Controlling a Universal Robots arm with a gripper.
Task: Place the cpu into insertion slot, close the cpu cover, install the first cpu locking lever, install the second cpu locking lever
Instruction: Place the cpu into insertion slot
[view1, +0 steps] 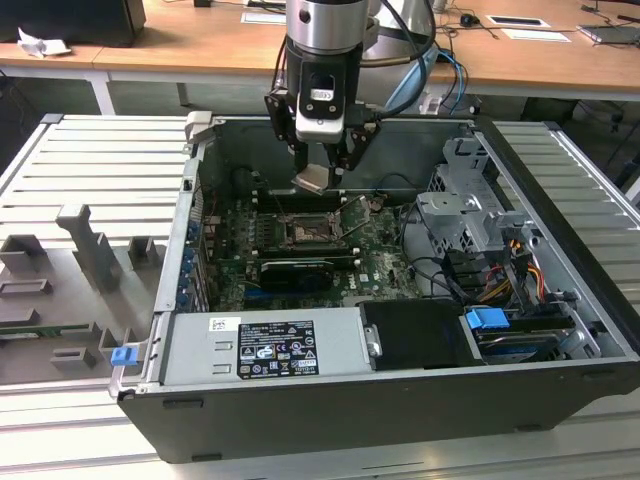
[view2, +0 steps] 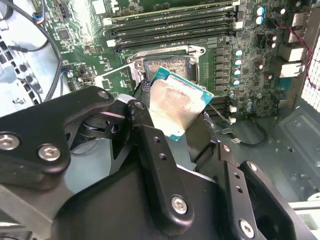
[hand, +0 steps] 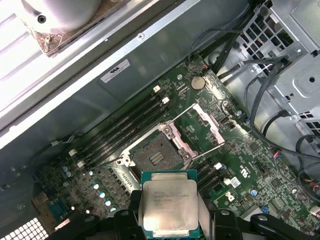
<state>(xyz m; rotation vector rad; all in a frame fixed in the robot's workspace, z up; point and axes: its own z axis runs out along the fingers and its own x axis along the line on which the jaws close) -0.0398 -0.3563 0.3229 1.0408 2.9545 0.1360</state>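
Tool: I see it (view1: 318, 178) hanging over the middle of the open computer case (view1: 300, 420). Its black fingers (view2: 150, 145) are closed against two opposite edges of the cpu, and that is all it has hold of.
Cpu: the cpu (view1: 312, 180) is held in the air with its pale metal face tilted and clear of the board. Both wrist views show it (view2: 175, 102) (hand: 169, 202) gripped between the fingers, its green rim showing around the metal.
Insertion slot: the insertion slot (hand: 156, 157) is bare, with its contact field exposed. In the exterior view it (view1: 305, 232) lies below the chip, not touching it.
Cpu cover: the cpu cover (hand: 202, 122) is swung open and sits beside the slot on the motherboard (view1: 380, 250).
Memory slots: the long black memory slots (hand: 125, 125) run along the slot's other side.
Table: the case stands on a ribbed metal table (view1: 60, 170).
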